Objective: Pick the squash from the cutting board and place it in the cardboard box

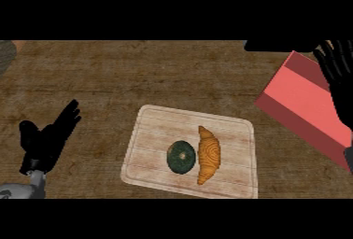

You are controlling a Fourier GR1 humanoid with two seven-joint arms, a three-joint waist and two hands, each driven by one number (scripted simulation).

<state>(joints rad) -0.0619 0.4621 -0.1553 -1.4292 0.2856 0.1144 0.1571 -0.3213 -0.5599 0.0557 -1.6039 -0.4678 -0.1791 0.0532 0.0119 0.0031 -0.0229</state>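
Note:
A dark green round squash (181, 157) lies on the pale wooden cutting board (155, 126) in the middle of the counter, touching a croissant to its right. The box (303, 100), reddish in colour, stands tilted at the right edge. My right hand (336, 63) hangs over the box's far right part with its fingers straight and nothing in them, well away from the squash. At the left, my left hand (48, 135) rests open with its fingers up, about a hand's width from the board.
A golden croissant (208, 155) lies lengthwise on the board beside the squash. A dark shape (276, 45) sits at the top by the box's far corner. A grey round object (5, 53) shows at the upper left edge. Brown wooden counter surrounds the board.

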